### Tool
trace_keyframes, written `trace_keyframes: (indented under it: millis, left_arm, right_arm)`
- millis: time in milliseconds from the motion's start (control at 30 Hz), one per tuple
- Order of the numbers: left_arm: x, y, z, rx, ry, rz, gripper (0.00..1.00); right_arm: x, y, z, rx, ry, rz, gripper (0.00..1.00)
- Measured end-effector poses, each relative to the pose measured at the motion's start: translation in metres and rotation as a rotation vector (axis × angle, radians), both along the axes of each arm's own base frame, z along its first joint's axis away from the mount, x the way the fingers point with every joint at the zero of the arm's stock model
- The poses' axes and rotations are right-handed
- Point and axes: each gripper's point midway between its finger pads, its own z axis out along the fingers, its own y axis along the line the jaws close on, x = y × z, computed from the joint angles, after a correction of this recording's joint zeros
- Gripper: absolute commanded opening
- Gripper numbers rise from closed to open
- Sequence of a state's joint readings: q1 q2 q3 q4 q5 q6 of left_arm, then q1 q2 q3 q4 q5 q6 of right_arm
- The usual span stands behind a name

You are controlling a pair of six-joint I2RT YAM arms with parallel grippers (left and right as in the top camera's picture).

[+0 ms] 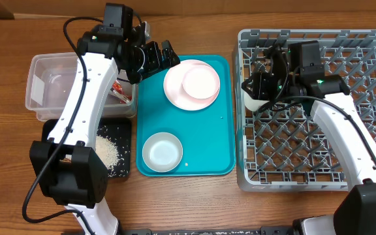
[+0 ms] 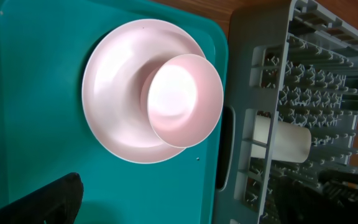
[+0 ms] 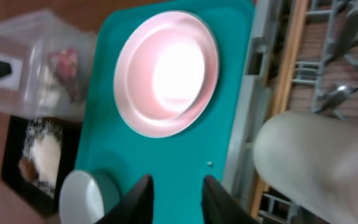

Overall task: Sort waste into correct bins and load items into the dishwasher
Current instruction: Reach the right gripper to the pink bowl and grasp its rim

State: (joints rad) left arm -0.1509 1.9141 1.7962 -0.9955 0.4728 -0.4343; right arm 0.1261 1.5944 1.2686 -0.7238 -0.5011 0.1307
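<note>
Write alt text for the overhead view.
The left gripper hangs open beside a pink plate with a smaller bowl on it, on a teal tray; the right gripper is over the grey dish rack next to a white cup. A clear tub and a black tray holding rice scraps sit at the left.

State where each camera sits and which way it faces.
Overhead: above the table, looking straight down; left gripper and right gripper show.
Left wrist: over teal tray, facing down at pink plate; own fingers at bottom.
Right wrist: over dish rack, facing the tray; own fingers at bottom.
Shared: both wrist views show plate and white cup.
</note>
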Motion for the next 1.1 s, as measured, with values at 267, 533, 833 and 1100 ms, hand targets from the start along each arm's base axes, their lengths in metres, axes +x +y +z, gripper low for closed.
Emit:
trace_keyframes:
  millis: [267,533,833,1100]
  left_arm:
    - [0.005,0.028,0.027,-0.042,-0.012,0.037,1.00]
    - [0.012,0.110,0.096,-0.052,-0.145,0.212,1.00]
    - [0.010,0.118,0.102,-0.044,-0.155,0.231,1.00]
    - [0.011,0.130,0.096,0.022,-0.152,0.269,1.00]
  right_arm:
    - [0.000,0.022,0.008,0.038,-0.038,0.058,0.22]
    - [0.001,0.090,0.019,-0.068,-0.222,0.162,0.46]
    - [0.005,0.147,-0.018,-0.211,-0.311,0.199,0.57]
    - [0.038,0.157,-0.061,-0.281,-0.366,0.150,0.68]
